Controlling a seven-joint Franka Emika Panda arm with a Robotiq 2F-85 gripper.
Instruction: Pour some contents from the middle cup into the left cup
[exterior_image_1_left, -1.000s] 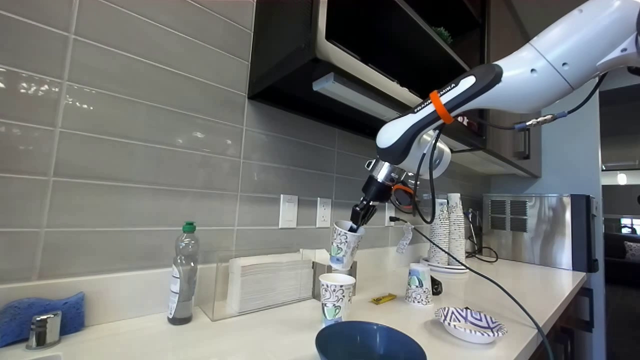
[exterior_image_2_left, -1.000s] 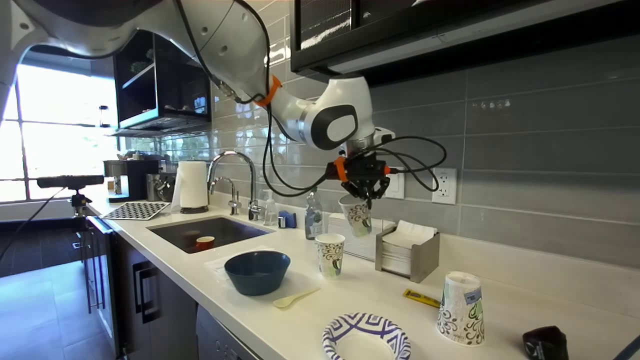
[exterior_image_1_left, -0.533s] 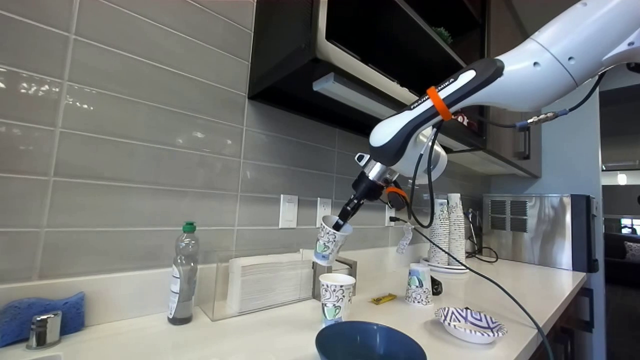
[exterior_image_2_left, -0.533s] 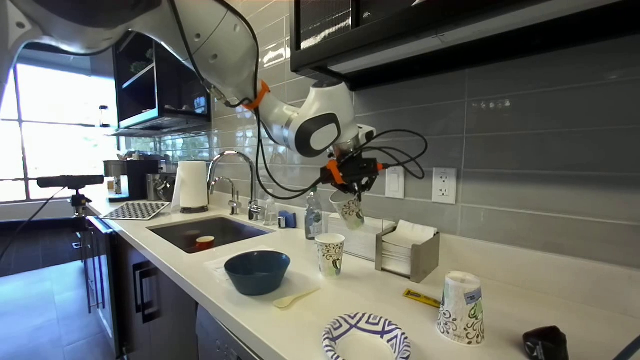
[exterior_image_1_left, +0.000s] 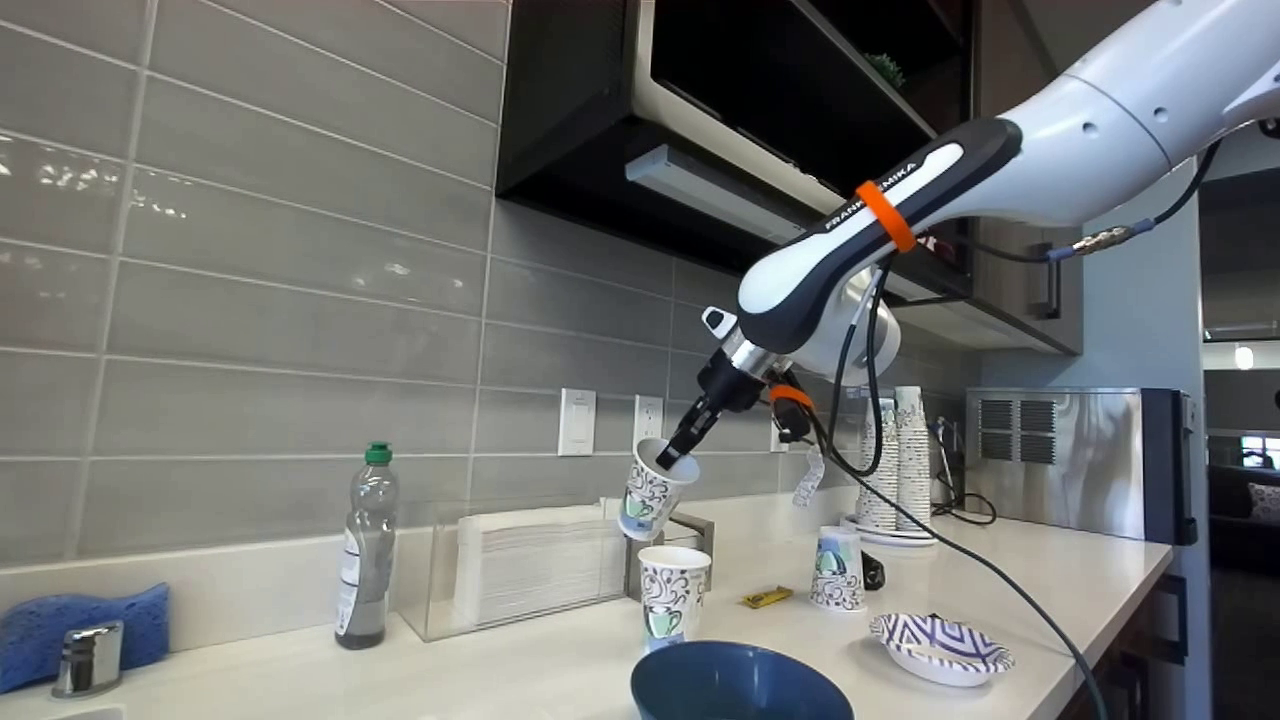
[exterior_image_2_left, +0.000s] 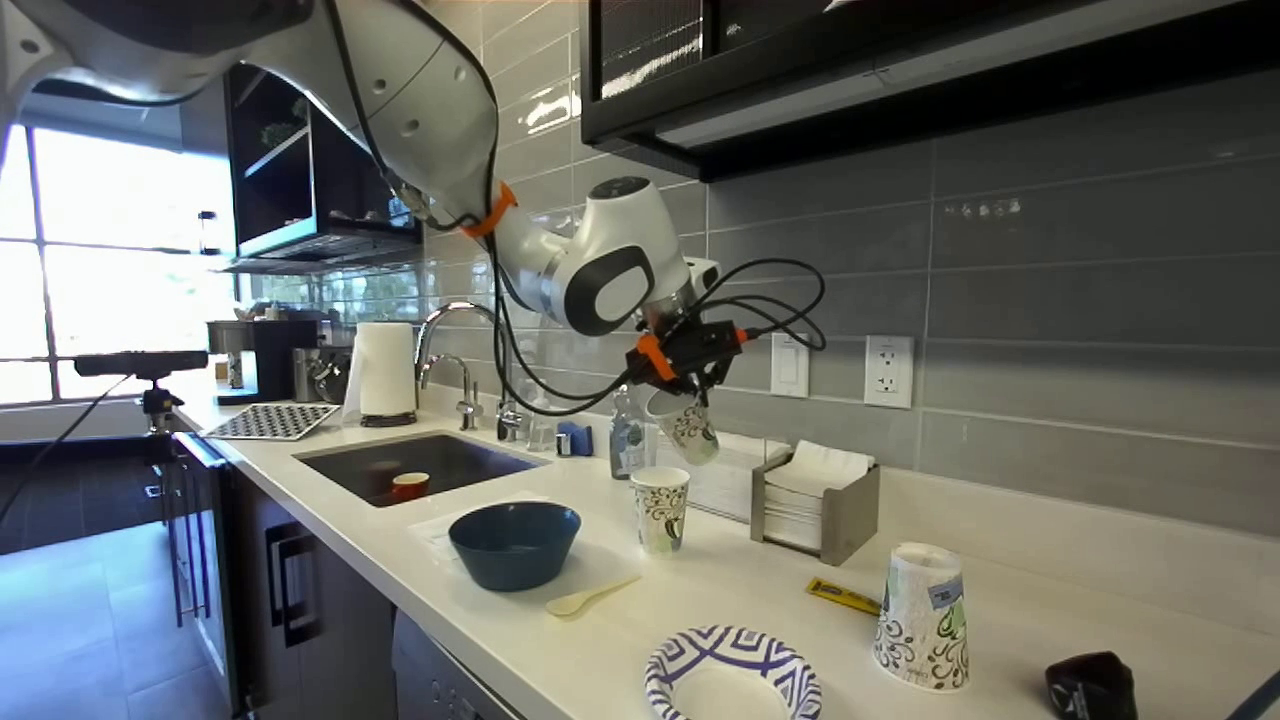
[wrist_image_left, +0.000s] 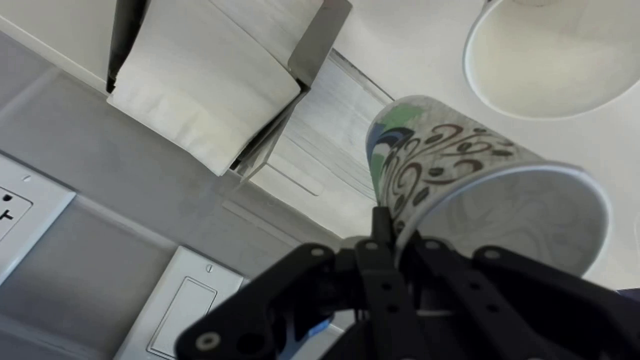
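Observation:
My gripper (exterior_image_1_left: 668, 460) is shut on the rim of the middle cup (exterior_image_1_left: 645, 505), one finger inside and one outside; the gripper also shows in an exterior view (exterior_image_2_left: 700, 388) and the wrist view (wrist_image_left: 392, 225). The middle cup (exterior_image_2_left: 692, 437) is pale with swirls and a green patch, and hangs tilted in the air. In the wrist view the middle cup (wrist_image_left: 445, 142) shows a pale inside; I cannot tell any contents. The left cup (exterior_image_1_left: 662, 600) stands upright on the counter just below it, apart from it. The left cup (exterior_image_2_left: 660, 515) shows a whitish inside in the wrist view (wrist_image_left: 495, 85).
A dark blue bowl (exterior_image_1_left: 735, 685) stands near the left cup. A napkin holder (exterior_image_2_left: 845, 510) stands behind, by the wall. A spoon (exterior_image_2_left: 590, 597), a patterned paper plate (exterior_image_2_left: 700, 665), a yellow packet (exterior_image_2_left: 843, 596) and an upside-down cup (exterior_image_2_left: 922, 620) lie around. A bottle (exterior_image_1_left: 365, 560) stands at the wall.
The gripper and middle cup have moved leftward in both exterior views, and the cup tilts more. Most of this motion came in the earlier half second. The left cup has not moved.

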